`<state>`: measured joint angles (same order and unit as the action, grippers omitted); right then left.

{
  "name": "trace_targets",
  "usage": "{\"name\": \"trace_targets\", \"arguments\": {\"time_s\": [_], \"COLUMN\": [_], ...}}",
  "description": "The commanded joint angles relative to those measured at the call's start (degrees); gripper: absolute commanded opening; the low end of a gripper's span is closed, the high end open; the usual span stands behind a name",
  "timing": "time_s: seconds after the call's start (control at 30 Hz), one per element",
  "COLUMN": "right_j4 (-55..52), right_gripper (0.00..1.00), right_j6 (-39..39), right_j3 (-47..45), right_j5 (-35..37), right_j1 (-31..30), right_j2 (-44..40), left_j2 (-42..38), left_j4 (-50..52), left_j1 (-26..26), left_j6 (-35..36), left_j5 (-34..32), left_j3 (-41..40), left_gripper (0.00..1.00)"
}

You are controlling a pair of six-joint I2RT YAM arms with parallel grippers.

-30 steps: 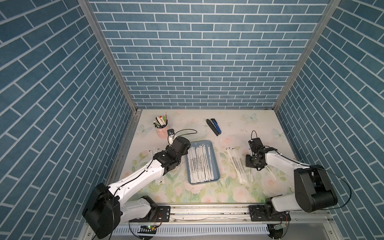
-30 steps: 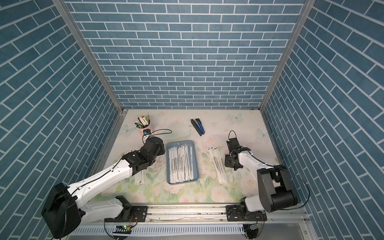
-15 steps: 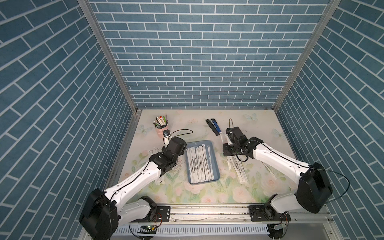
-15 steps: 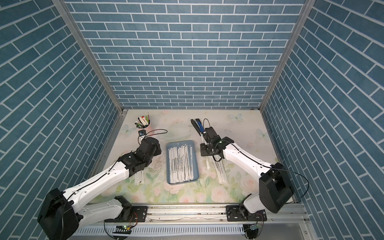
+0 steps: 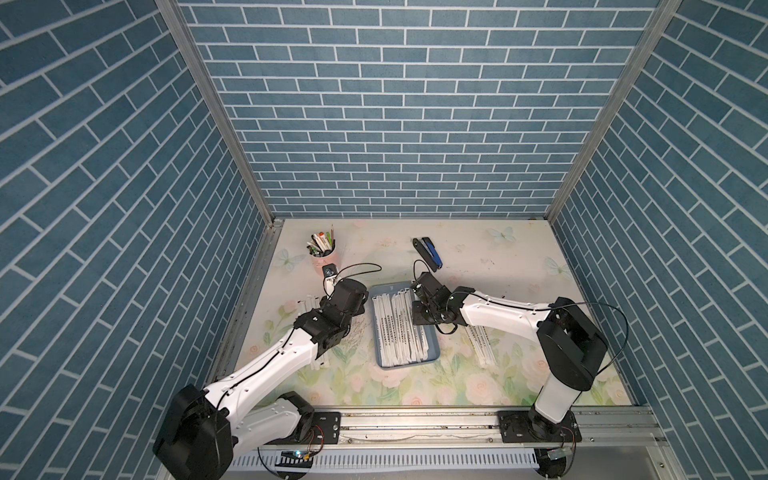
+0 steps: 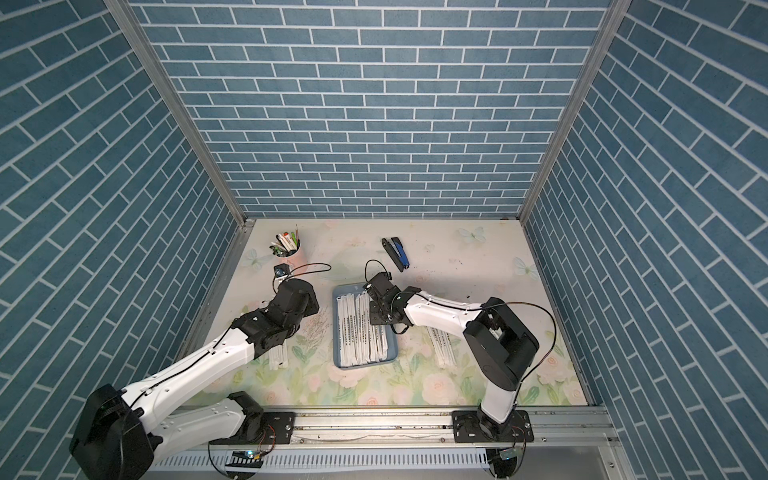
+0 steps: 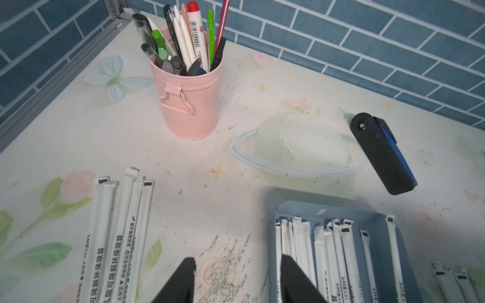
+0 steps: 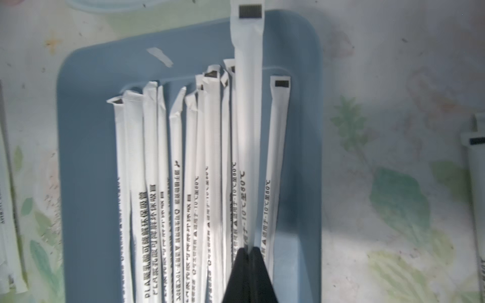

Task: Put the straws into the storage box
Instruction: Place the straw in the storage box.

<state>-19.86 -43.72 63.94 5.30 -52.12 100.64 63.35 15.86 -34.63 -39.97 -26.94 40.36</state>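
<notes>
The storage box [image 8: 86,157] lies in the middle of the table [image 5: 374,390] with a row of straws [image 5: 397,328] lengthwise in it, loose straws [image 5: 482,347] at its right and a bunch [image 7: 118,236] at its left. The left gripper [image 7: 237,275] hovers beside the box's left rim, jaws about half apart and empty; the right gripper [image 8: 249,258] is pinched tight on one straw [image 8: 246,118] over the box, its far end past the far rim. Beyond stand the pink cup [image 5: 324,259] and the stapler [image 5: 428,252].

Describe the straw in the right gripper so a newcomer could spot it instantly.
On the floral table sits a shallow blue-grey plastic tray. Over it the right gripper pinches one white paper-wrapped straw. Unlike the straws lying inside, it is raised, its end crossing the tray's far rim.
</notes>
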Motion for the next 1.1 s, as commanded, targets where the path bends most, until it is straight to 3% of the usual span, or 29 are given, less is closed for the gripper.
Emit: {"name": "trace_targets", "arguments": {"time_s": [0.0, 0.93, 1.07], "right_j4": [-0.7, -1.7, -2.8], "right_gripper": [0.00, 0.01, 0.06], "right_j6": [-2.9, -1.6, -1.0], "right_j3": [-0.4, 2.0, 2.5], "right_j5": [2.4, 0.0, 0.8], "right_j1": [0.0, 0.1, 0.1], "right_j2": [1.2, 6.3, 6.3], "left_j2": [-0.3, -0.5, -1.0], "left_j4": [-0.4, -0.8, -0.4], "left_j1": [0.5, 0.6, 0.6], "left_j6": [1.0, 0.7, 0.6], "left_j5": [0.4, 1.1, 0.7], "left_j3": [-0.8, -1.1, -1.3], "left_gripper": [0.55, 0.55, 0.55]}}
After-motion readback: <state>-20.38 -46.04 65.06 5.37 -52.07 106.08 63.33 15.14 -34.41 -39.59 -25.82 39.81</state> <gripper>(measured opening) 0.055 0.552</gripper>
